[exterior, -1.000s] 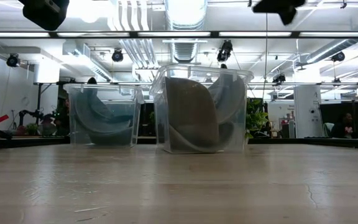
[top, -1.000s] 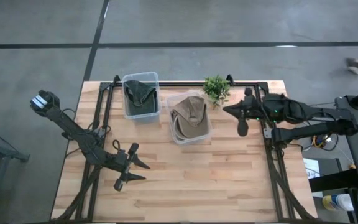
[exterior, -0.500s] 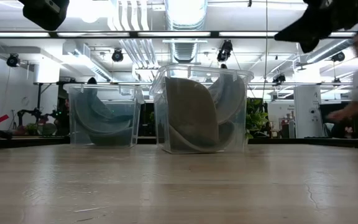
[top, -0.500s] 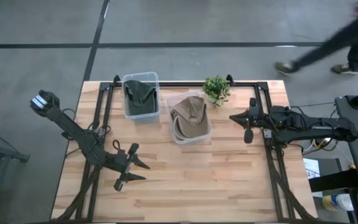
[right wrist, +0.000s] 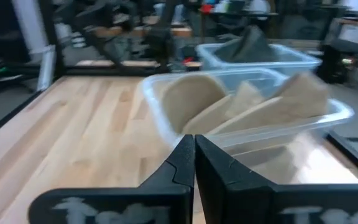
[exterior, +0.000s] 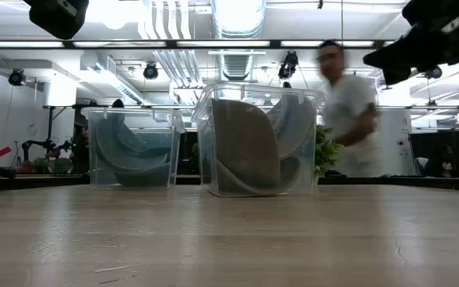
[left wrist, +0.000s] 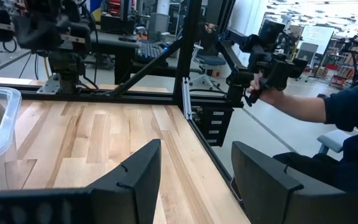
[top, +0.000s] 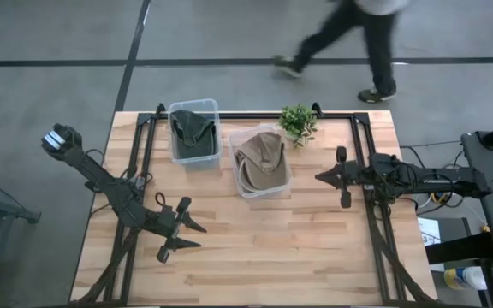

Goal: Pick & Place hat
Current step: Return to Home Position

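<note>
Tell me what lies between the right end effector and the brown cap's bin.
Only bare table separates the right end effector from the bin, per the high view.

Left arm (top: 101,180) slants from its raised far-left end down toward the front, where the left gripper (top: 193,234) points to the right with its two dark fingers (left wrist: 135,180) spread well apart. Right arm (top: 426,178) lies stretched almost level from the right side toward the middle, and the right gripper (top: 322,177) points left with its fingers (right wrist: 179,162) pressed together, tips touching. From low down, the right gripper hangs high at the upper right.
</note>
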`<state>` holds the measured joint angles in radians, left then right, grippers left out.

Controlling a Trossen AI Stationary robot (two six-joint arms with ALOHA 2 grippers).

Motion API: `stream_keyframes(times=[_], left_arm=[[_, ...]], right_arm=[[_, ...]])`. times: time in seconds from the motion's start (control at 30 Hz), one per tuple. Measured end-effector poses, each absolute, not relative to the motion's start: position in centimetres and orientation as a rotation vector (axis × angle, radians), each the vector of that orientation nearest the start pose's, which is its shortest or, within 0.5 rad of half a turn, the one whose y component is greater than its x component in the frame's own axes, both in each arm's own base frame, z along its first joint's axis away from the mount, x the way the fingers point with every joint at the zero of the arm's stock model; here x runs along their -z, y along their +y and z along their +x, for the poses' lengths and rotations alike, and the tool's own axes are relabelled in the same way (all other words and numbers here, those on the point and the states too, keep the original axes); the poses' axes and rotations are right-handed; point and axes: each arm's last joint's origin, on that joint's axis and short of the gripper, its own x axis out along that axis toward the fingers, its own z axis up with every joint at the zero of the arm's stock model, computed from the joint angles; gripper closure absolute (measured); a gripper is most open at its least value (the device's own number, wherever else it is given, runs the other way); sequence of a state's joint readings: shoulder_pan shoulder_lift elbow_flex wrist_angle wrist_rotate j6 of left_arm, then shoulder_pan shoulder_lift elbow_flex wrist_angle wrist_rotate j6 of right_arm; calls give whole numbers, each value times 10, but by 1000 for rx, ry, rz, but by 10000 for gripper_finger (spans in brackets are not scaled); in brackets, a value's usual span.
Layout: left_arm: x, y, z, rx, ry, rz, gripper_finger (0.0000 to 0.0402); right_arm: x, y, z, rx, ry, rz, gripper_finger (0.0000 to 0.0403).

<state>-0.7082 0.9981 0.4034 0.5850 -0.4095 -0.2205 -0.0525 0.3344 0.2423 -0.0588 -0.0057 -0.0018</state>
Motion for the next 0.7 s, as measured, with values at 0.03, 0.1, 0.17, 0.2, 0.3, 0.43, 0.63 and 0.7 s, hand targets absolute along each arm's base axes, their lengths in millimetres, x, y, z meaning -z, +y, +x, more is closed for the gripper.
stream_keyframes(times=[0.03,0.1,0.17,0.2,0.3,0.43,0.63,0.7], left_arm=[[-237,-126,165,297,41,-214,213],[-237,-126,165,297,41,-214,213],[-237,-126,165,297,41,-214,213],[-237,-126,165,297,40,-214,213],[-237,-126,165,297,39,-215,213],[-237,-126,165,297,37,-209,213],[-244,-113,174,186,-40,-191,213],[-244,-104,180,228,-40,-184,213]], right_arm=[[-210,-5,115,21,154,-1,394],[-206,-4,114,-18,153,-6,394],[-201,-4,113,-28,142,-6,394],[-199,-4,113,-28,142,-5,394],[-191,-4,112,-27,149,14,394],[-182,-4,112,-27,168,33,394],[-173,-4,113,-27,160,26,394],[-170,-4,114,-31,137,24,394]])
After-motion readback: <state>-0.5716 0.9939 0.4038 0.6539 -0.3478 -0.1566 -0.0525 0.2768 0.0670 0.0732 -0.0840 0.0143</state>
